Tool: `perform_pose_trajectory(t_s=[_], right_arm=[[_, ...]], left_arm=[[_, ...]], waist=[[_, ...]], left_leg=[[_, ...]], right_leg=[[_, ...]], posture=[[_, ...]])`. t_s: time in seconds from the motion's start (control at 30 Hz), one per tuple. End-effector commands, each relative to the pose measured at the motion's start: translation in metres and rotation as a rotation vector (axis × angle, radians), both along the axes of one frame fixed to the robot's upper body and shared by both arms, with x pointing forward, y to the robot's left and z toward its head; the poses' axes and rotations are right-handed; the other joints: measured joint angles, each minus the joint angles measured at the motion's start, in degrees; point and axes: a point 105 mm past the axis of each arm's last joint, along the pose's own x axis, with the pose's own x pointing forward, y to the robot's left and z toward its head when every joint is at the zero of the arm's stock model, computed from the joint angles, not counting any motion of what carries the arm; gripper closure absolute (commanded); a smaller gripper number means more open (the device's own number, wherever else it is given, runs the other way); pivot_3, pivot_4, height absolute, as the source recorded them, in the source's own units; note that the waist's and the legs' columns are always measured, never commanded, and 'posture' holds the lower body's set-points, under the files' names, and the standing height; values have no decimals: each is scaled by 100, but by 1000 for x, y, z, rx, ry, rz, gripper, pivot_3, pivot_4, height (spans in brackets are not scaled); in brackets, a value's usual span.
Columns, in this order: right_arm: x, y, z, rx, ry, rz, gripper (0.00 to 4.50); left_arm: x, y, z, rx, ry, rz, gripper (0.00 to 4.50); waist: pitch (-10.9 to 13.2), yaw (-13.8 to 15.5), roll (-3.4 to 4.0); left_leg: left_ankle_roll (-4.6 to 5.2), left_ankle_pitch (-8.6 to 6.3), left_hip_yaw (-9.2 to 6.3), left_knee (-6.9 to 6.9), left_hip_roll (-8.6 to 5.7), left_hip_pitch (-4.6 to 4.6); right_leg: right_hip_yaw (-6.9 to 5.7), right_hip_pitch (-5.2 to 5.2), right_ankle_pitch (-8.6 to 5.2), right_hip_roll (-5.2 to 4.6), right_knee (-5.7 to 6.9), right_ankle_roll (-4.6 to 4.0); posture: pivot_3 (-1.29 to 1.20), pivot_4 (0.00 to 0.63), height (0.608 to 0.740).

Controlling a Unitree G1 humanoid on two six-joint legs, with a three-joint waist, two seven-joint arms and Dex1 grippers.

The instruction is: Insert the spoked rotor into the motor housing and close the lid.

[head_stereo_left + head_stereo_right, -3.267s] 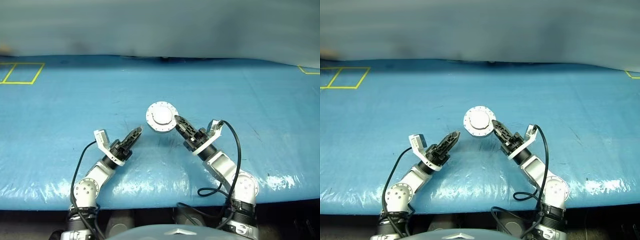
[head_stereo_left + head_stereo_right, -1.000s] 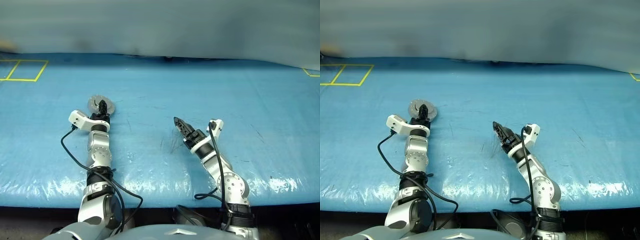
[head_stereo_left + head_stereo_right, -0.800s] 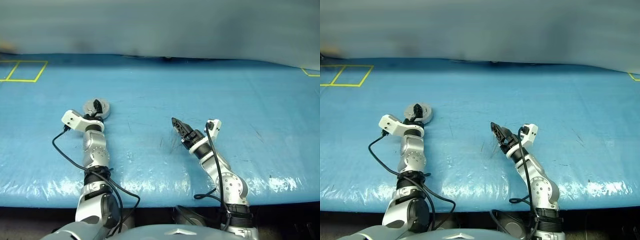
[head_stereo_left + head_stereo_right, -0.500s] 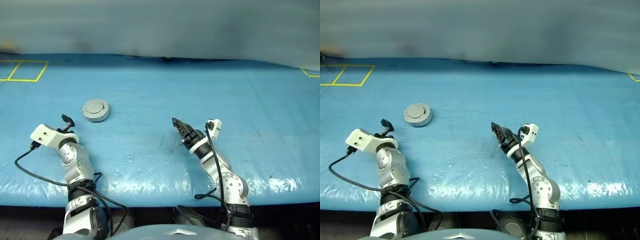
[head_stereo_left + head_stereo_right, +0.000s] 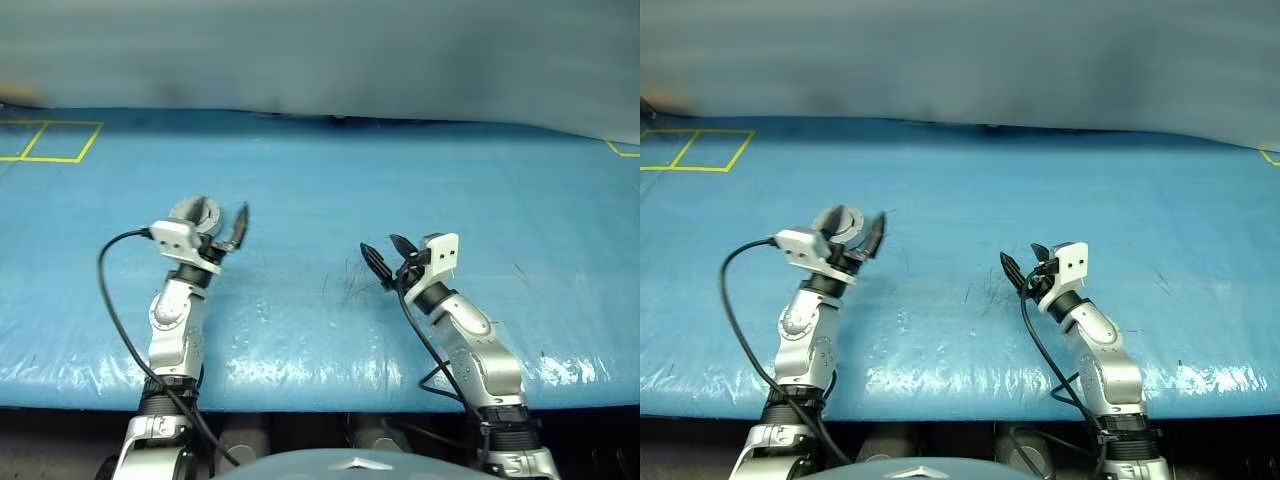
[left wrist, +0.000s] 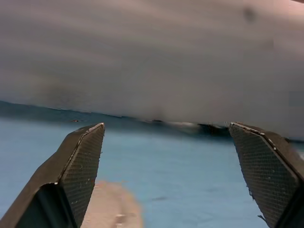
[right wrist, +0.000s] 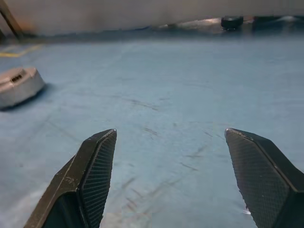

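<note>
In the head views, a wide blue plastic-covered table [image 5: 320, 180] is seen, with yellow taped squares [image 5: 45, 140] marked at its far left corner. The closed round grey motor housing [image 5: 192, 212], lid down on it, is seen lying on the table left of centre, partly hidden behind the left arm's wrist. The left gripper [image 5: 226, 228] is held just beside the housing, on its right and raised off the table; its two black fingers are spread wide and nothing is held between them. The right gripper [image 5: 390, 256] is seen well apart from the housing, right of the table's middle, pointing towards the left; its fingers are parted as well and are empty. Dark scuff marks [image 5: 345, 285] are seen on the blue sheet just beside the right gripper.

In the left wrist view, the two black textured fingers [image 6: 78, 171] are shown far apart, with blue table and a blurred grey backdrop between them. A pale blurred shape is seen low between the fingers; what it is cannot be told.

In the right wrist view, the fingers [image 7: 95, 175] are shown spread with bare scratched blue sheet between them. The grey housing [image 7: 18, 85] is seen resting flat on the table, well apart from this gripper.
</note>
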Motion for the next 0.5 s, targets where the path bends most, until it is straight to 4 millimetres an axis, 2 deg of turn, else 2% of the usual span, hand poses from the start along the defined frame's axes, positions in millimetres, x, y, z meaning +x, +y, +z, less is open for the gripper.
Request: perform_pose_trajectory(t_s=[0.03, 0.27, 0.5], right_arm=[[0, -9, 12, -123, -95, 16, 685], [-5, -14, 6, -186, -66, 103, 685], [-5, -16, 2, -183, -49, 105, 685]], left_arm=[[-14, -28, -17, 182, 35, -217, 54], [-26, -46, -31, 243, 79, -396, 54], [-28, -47, -32, 241, 83, -418, 54]], waist=[[0, -32, 0], [1, -39, -1], [1, -29, -1]], left_leg=[[0, 0, -1, 0, 2, 0], [1, 0, 5, 3, 4, 23], [2, 0, 9, 4, 4, 26]], right_leg=[[0, 0, 0, 2, 1, -1], [9, 21, -14, 4, 10, 19], [13, 22, -11, 2, 11, 15]], posture=[[0, 150, 740], [0, 150, 740], [0, 150, 740]])
